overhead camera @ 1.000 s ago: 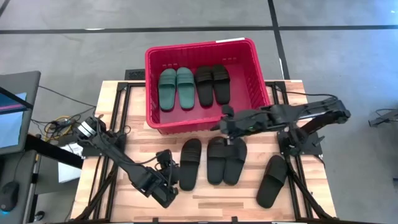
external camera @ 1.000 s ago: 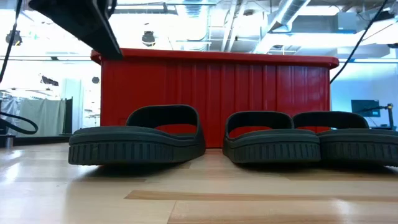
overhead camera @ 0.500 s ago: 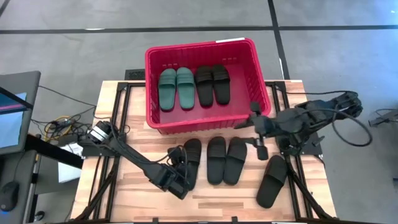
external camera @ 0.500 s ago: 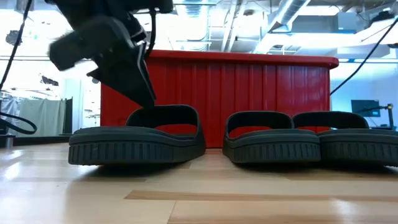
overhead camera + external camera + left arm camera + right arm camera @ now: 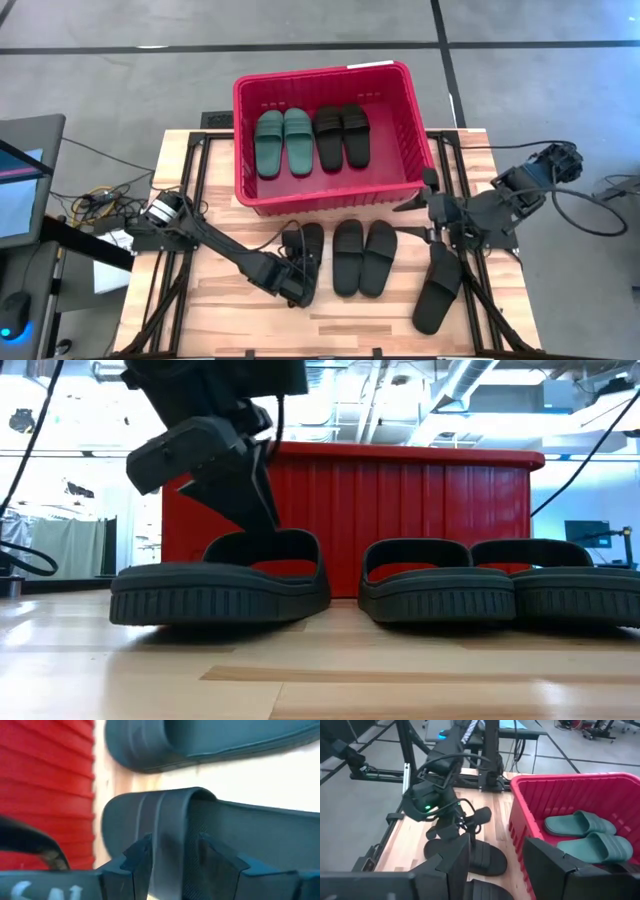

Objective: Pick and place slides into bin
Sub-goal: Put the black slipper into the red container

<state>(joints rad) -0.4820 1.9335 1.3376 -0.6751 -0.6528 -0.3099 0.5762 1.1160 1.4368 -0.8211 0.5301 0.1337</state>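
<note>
Left gripper (image 5: 297, 272) has dropped onto the leftmost black slide (image 5: 306, 245) over the last second — before, it sat off at the slide's 8 o'clock, clear of it; now it is over the slide's strap half. In the left wrist view the fingers (image 5: 137, 857) stand apart with the slide's strap (image 5: 172, 820) between them, open and straddling, not closed on it yet. In the low view the left gripper (image 5: 250, 510) comes down at the strap of the near slide (image 5: 220, 585).

Right gripper (image 5: 432, 212) has pulled back from the bin's front rim toward 3 o'clock; it now hangs above the lone black slide (image 5: 437, 292) at the table's 4 o'clock, empty. In the right wrist view its fingers (image 5: 454, 860) are spread with nothing between.

Bin (image 5: 395, 72) sits at the table's 12 o'clock and holds a green pair (image 5: 283, 141) and a black pair (image 5: 341, 134). Black pair (image 5: 363, 256) lies just front of the bin, at 6 o'clock from it, untouched.

Meaning — half done by my count: four slides in, four on the table. Left arm looks set to grab the strap next, and the right looks to be lining up on the lone slide. Risk: the strap is rubbery and may flex or slip from the pinch.
</note>
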